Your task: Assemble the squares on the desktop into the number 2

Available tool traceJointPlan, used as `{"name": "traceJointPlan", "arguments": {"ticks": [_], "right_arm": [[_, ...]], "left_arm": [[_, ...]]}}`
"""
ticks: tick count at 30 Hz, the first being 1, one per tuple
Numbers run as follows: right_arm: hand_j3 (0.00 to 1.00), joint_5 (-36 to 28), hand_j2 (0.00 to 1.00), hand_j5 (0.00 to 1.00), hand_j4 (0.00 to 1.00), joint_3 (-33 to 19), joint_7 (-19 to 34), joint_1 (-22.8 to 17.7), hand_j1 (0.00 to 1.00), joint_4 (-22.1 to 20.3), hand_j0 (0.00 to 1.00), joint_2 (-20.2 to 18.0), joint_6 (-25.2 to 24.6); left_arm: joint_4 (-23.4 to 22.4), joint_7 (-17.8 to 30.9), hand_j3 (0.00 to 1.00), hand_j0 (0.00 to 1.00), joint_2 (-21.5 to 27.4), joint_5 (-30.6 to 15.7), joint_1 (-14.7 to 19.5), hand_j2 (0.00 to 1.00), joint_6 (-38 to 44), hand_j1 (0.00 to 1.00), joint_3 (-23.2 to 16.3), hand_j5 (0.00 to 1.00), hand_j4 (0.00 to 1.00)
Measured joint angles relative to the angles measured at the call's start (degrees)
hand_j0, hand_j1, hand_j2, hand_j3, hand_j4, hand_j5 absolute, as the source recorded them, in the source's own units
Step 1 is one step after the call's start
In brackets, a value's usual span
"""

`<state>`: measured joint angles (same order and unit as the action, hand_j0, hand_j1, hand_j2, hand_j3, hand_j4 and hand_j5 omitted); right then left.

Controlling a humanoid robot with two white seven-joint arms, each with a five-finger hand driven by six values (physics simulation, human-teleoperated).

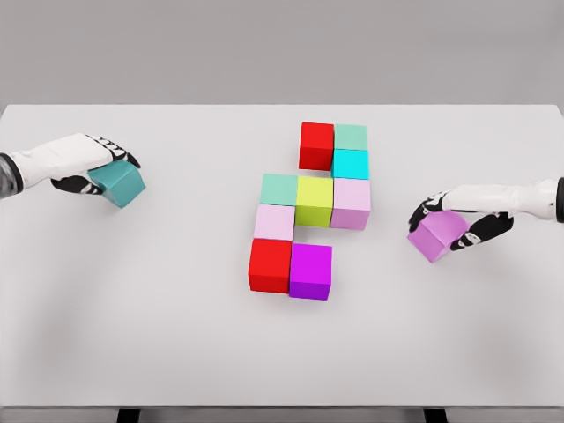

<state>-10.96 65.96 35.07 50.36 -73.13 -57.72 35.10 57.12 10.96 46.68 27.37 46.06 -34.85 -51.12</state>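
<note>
Several coloured cubes form a partial figure mid-table: a red cube [316, 144] and a mint cube [351, 137] on top, a cyan cube [350, 164] below, then a mint cube [279, 189], a yellow-green cube [314, 200] and a pale pink cube [352, 204] in a row, a pale pink cube [274, 221], and a red cube [270, 264] beside a magenta cube [310, 270] at the bottom. My left hand [104, 167] is shut on a teal cube [121, 184] at the far left. At the right, my right hand [458, 220] is shut on a violet cube [436, 235].
The white table [176, 335] spans the view, its far edge against a grey wall and its front edge near the bottom of the picture. Both held cubes sit well apart from the central group.
</note>
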Motion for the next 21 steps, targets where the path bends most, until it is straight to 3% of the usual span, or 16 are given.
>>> {"name": "traceJointPlan", "arguments": {"ticks": [12, 21], "right_arm": [[0.65, 0.2, 0.65, 0.65, 0.65, -0.1, -0.1, 0.2, 0.65, -1.8, 0.65, -0.5, 0.0], [0.65, 0.2, 0.65, 0.65, 0.65, 0.0, -0.1, 0.4, 0.65, -6.8, 0.65, -1.0, 0.0]], "left_arm": [[0.6, 0.1, 0.51, 0.51, 0.1, 0.4, 0.0, 0.51, 0.0, 0.51, -0.6, 0.51, 0.51], [7.8, 0.1, 0.51, 0.51, -0.1, -2.4, -0.5, 0.51, 0.4, 0.51, -0.6, 0.51, 0.51]]}}
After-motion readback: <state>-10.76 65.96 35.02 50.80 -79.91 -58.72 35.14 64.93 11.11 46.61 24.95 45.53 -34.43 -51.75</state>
